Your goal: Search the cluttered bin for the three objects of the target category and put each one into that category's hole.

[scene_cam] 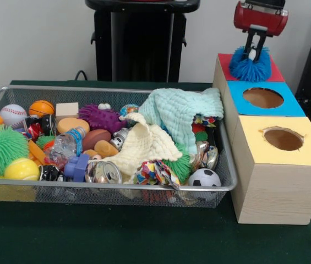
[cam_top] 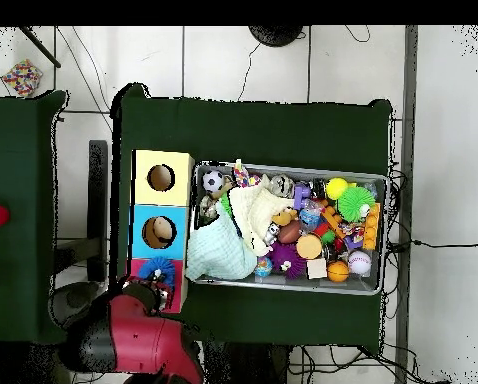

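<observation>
A blue spiky ball [scene_cam: 250,69] sits on the red top [scene_cam: 276,71] of the far box section, over its hole. My gripper [scene_cam: 253,54] comes down from above, its fingers close together and sunk into the ball's top, shut on it. From overhead the same ball [cam_top: 163,267] shows on the red section [cam_top: 141,270], with the red arm [cam_top: 133,335] just below it. In the wire bin [scene_cam: 116,89] lie other spiky balls: a green one [scene_cam: 1,148] at the left, a purple one [scene_cam: 101,117] in the middle, and a green one [scene_cam: 184,165] half under cloth.
The blue-topped section [scene_cam: 287,104] and the yellow-topped section [scene_cam: 304,151] each have an uncovered round hole. A mint cloth [scene_cam: 183,110] and a cream cloth [scene_cam: 144,146] cover the bin's right half. Balls, a can [scene_cam: 104,171], a bottle [scene_cam: 67,144] and blocks fill the left.
</observation>
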Robot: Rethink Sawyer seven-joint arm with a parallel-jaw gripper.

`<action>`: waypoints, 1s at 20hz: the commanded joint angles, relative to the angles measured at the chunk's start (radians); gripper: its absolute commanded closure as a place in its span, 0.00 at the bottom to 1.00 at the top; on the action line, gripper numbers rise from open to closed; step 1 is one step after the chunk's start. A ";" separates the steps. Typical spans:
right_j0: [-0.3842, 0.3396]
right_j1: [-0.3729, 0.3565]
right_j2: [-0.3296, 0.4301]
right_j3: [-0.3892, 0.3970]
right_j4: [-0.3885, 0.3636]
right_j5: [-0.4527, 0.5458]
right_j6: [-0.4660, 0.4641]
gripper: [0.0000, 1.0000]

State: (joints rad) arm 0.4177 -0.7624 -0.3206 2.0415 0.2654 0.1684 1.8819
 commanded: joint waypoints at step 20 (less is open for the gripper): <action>0.007 -0.127 0.142 0.171 -0.004 0.319 0.217 1.00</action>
State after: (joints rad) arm 0.4085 -0.8391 -0.2650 2.1175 0.2204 0.2402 1.8819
